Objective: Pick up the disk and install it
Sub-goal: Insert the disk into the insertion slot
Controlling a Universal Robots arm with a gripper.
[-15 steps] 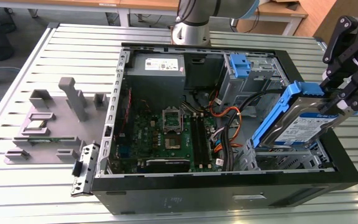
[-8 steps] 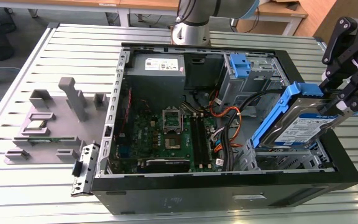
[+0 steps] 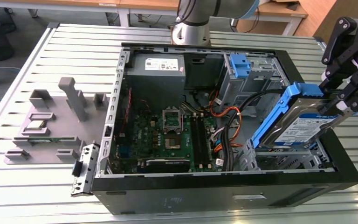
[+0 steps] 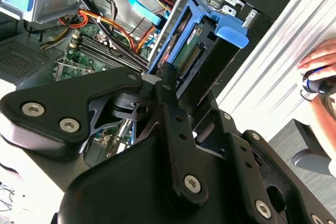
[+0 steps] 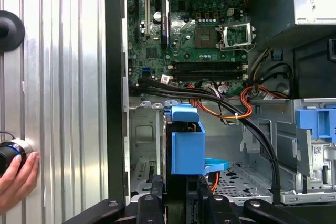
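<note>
The disk [image 3: 298, 125], a silver drive with a blue-and-white label in a blue plastic carrier, hangs tilted over the metal drive cage [image 3: 286, 157] at the exterior view's right end of the open computer case [image 3: 229, 198]. Its lower edge sits at the cage's top. My gripper [image 3: 339, 105] is shut on the disk's upper end. In both wrist views the blue carrier [image 4: 207, 22] [image 5: 187, 141] sticks out from between the black fingers [image 4: 169, 90], with the cage opening [image 5: 144, 145] beside it.
Inside the case are the green motherboard [image 3: 173, 135], a grey power supply [image 3: 157, 65], a blue bracket [image 3: 241, 63] and orange and black cables [image 3: 225, 116]. Grey fixtures [image 3: 54, 116] stand on the slatted table at the exterior view's left. A person's hand [image 5: 16, 174] rests beside the case.
</note>
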